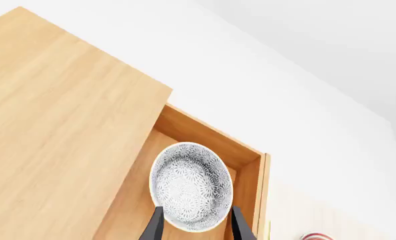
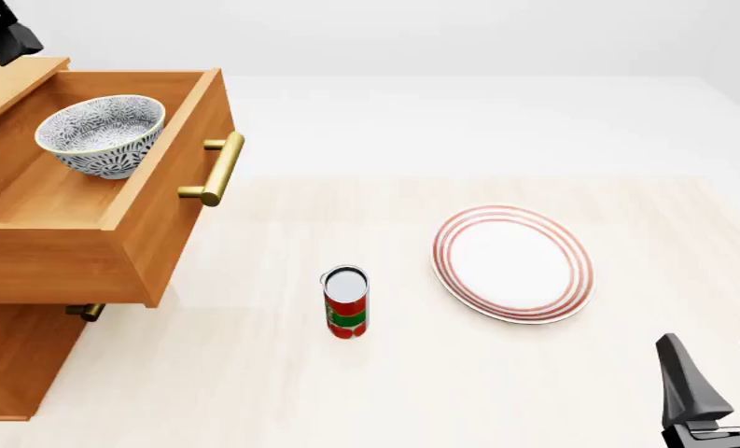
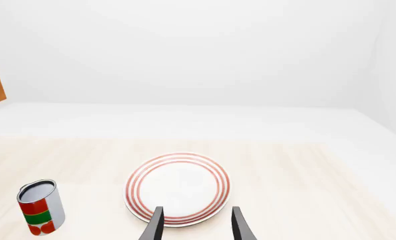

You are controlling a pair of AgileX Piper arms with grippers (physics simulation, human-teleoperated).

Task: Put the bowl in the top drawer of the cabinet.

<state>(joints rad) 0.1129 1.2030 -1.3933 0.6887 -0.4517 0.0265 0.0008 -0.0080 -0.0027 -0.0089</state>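
The top drawer (image 2: 133, 233) of the cabinet (image 2: 15, 359) stands pulled out at the counter's (image 2: 283, 392) left edge, its brass handle (image 2: 220, 168) projecting over the counter. The bowl (image 2: 101, 135) sits upright inside, toward the drawer's far side, with bare drawer floor in front of it. The left tool (image 1: 194, 227) hangs above the bowl, fingers spread wide and holding nothing. The right tool (image 2: 719, 378) waits at the near right corner, likewise spread and holding nothing. Mid-counter, a can (image 2: 344, 301) and a red-ringed plate (image 2: 513, 263) lie apart on pale wood; surrounding walls are white.
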